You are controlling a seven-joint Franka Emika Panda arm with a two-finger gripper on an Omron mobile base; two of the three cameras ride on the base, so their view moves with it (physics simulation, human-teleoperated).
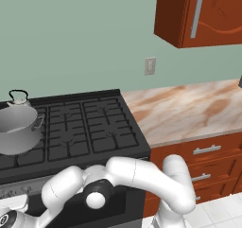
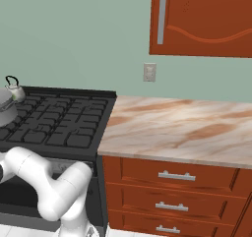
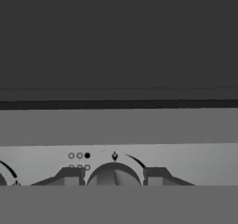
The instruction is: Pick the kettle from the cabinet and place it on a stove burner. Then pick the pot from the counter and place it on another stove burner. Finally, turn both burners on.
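In the hand view a round dark-grey stove knob (image 3: 114, 174) on the range's pale grey control strip (image 3: 186, 160) sits squarely between the two dark fingertips (image 3: 70, 175), so the jaws (image 3: 114, 177) stand open, one tip either side of it, without clearly touching. Turning it looks like the step in hand. Above that strip, on the black cast-iron burner grates (image 1: 87, 127), the wide grey brushed-metal pot (image 1: 16, 127) stands at the left, with the small cream-white kettle (image 1: 19, 98) just behind it.
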